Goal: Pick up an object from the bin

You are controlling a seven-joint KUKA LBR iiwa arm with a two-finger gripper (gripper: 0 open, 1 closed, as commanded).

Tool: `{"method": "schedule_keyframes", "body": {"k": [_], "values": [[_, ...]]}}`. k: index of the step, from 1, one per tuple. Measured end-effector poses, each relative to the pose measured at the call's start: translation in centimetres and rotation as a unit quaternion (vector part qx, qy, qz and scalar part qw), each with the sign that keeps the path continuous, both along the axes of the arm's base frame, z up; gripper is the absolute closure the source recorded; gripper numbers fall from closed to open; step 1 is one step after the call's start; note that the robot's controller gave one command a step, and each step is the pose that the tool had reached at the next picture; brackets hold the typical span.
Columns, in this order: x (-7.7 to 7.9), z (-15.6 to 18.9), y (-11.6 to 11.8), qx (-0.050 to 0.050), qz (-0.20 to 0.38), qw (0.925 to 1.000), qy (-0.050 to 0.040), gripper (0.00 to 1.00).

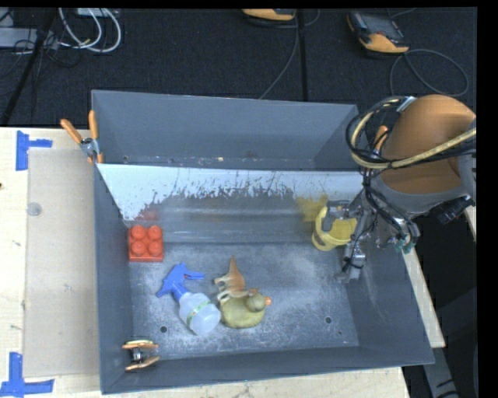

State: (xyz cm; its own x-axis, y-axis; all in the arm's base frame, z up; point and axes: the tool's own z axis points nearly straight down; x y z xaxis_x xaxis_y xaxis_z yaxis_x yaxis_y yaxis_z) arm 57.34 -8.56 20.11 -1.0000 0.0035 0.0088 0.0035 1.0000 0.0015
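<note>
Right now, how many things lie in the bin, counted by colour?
Red: 1, the studded block
Blue and clear: 1, the spray bottle
Brown: 1, the toy animal
Yellow-green: 1, the rounded toy
Yellow: 1, the cup-like thing
Copper: 1, the spool-like thing
Total: 6

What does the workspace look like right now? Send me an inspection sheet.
Surface: grey metal bin, floor scuffed and speckled.
Job's things: yellow cup by the right wall, beside the tool.
Clutter: red block at left; blue-triggered spray bottle and yellow-green toy animal touching, front centre.
Tool: low in the bin, just right of the yellow cup.
Cables: black and yellow cables looped over the arm's orange cover.
Surroundings: dark floor with loose cables behind the bin.
</note>
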Motion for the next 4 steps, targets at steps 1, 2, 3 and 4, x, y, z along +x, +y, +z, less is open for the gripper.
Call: {"method": "schedule_keyframes", "body": {"k": [1,2,3,4], "values": [[0.1,0.5,0.0,-0.001,0.001,1.0000,-0.0039,0.00],[-3.1,-1.6,4.2,-0.001,0.017,0.9998,-0.0027,0.00],[-3.2,-2.8,6.8,0.001,0.024,0.9997,-0.0008,0.00],[-5.2,-7.2,10.2,-0.001,0.014,0.9999,-0.0031,0.00]]}}
